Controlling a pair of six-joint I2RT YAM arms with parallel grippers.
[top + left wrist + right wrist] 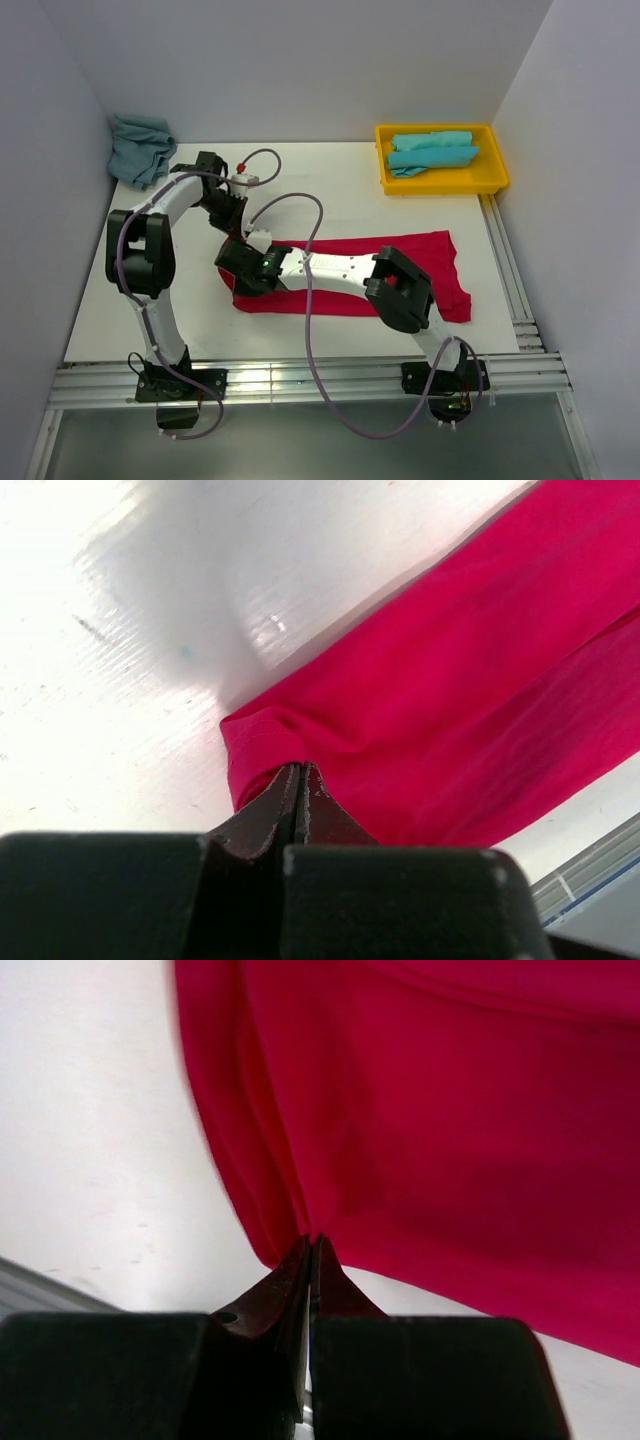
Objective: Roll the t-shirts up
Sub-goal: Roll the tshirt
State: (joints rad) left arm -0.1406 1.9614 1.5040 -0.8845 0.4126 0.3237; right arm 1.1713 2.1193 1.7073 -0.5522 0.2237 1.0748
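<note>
The bright red cloth t-shirt (440, 262) is clenched at its end by the left hand (300, 780) and right hand (312, 1248); skewing is risked through uneven travel.

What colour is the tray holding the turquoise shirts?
The tray is yellow, best seen in the top external view.

The red t-shirt (440, 262) is plain and bright against the white table (340, 185). At two o'clock, plain turquoise t-shirts (432, 150) fill a yellow tray (445, 186). At ten o'clock lies a duller teal cloth (140, 150).
</note>
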